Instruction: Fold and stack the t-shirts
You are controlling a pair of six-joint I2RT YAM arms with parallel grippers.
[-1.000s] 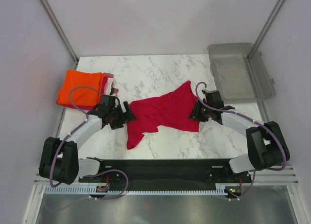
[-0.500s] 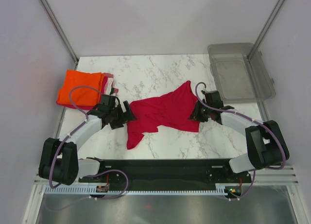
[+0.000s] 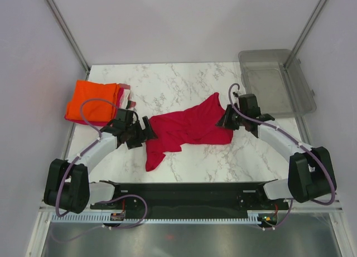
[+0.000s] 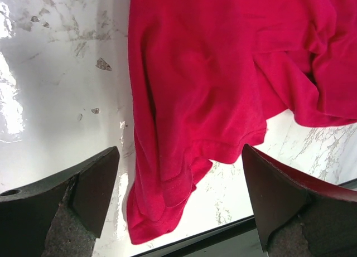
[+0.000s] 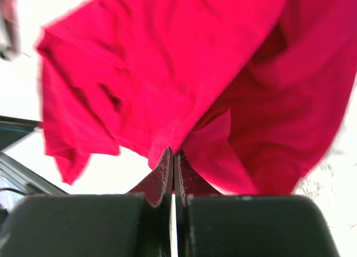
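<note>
Veined marble tabletop (image 3: 184,84) bears rumpled crimson t-shirt (image 3: 189,129).

A crimson red t-shirt (image 5: 167,62) fills most of the frame, hanging in loose, slightly blurred folds. At the bottom centre the right gripper (image 5: 173,156) has its two dark fingers (image 5: 160,176) pressed together, with a fold of the cloth pinched between the tips. From that point the fabric spreads up and out, brighter on the left and shadowed on the right. The white table (image 5: 334,184) shows at the lower right with faint grey veining, and more of it at the upper left. A dark strip (image 5: 17,129) crosses the lower left edge.
</note>
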